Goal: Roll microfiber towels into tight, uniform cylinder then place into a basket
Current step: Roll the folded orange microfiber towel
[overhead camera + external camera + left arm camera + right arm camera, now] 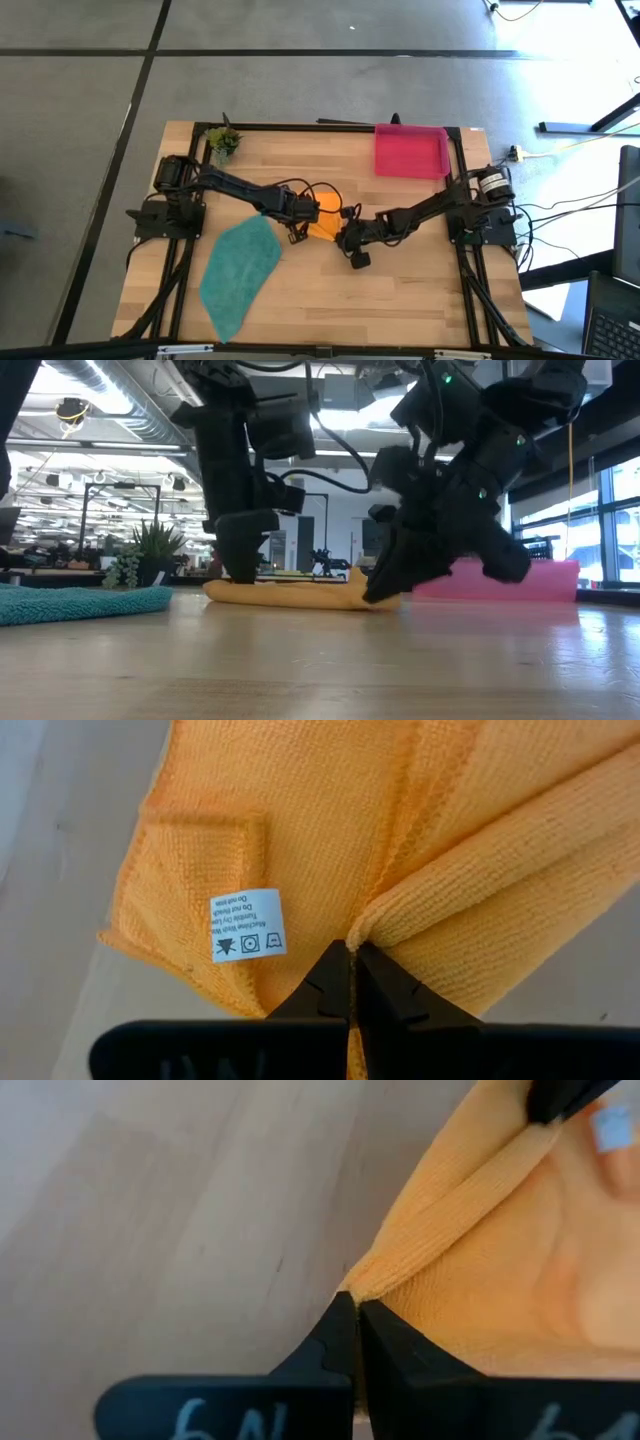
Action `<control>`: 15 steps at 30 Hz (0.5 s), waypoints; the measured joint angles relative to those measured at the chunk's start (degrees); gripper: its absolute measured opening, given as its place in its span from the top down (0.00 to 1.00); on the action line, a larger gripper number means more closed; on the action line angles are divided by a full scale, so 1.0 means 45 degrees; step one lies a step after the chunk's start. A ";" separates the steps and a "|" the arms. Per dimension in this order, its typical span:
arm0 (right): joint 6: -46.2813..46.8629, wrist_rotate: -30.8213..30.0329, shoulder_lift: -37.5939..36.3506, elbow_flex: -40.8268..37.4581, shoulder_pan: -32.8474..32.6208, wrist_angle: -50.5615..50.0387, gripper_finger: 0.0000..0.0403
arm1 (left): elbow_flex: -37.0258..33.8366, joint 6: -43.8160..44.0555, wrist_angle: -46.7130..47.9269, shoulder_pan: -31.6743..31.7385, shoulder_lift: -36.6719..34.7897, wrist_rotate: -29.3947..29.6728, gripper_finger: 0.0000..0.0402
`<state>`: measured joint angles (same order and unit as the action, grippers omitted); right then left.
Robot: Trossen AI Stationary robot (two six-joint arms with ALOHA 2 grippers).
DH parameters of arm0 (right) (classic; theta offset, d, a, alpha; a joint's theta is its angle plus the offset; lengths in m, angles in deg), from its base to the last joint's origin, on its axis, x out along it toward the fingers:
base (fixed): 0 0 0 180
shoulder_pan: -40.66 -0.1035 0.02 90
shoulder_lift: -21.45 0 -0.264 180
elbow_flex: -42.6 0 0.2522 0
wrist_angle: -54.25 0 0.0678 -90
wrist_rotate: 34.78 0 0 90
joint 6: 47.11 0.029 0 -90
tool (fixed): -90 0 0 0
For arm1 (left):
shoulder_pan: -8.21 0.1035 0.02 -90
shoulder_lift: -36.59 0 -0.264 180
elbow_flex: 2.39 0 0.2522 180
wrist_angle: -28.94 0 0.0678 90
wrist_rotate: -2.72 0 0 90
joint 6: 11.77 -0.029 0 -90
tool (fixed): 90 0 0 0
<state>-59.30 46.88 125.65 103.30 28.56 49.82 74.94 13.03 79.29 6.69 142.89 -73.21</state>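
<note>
A bright orange microfiber towel (325,212) lies folded into a low, flattened bundle near the middle of the pale wooden desk (400,290), with both dark arms bent inward over it. The left gripper (351,970) is clenched on a fold at the towel's edge, its two dark fingertips pressed together with the orange cloth pinched between them; a small white care label (248,925) lies on the cloth just beside that pinch. The right gripper (355,1320) is likewise clenched on a corner fold of the same orange towel, at the towel's right end, where the cloth meets the bare desk. In the low view the orange towel (290,594) rests flat on the desk, the left arm's gripper (240,560) coming down on its left part and the right arm's gripper (385,585) on its right end.

A teal green microfiber towel (238,272) lies spread flat and unrolled at the near left of the desk, apart from both grippers. The shallow rectangular pink-red plastic basket (410,151) sits at the far right of the desk, well apart from the towels. A small potted green plant (223,141) stands at the far left corner.
</note>
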 joint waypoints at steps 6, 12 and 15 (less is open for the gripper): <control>0.0688 0.0194 -0.0980 0.0000 0.0254 -0.0351 0.99 | -0.0020 -0.0332 -0.0213 -0.0129 0.0078 0.0182 1.00; 0.1725 0.1260 -0.1286 0.0005 0.1051 -0.0553 0.99 | -0.0035 -0.0636 -0.0278 -0.0290 0.0092 0.0298 1.00; 0.2059 0.1662 -0.1286 0.0005 0.1488 -0.0526 0.99 | -0.0044 -0.0652 -0.0286 -0.0358 0.0102 0.0389 1.00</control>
<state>-50.03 54.36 119.87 103.32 35.26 47.45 74.74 10.10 78.00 5.08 143.35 -71.46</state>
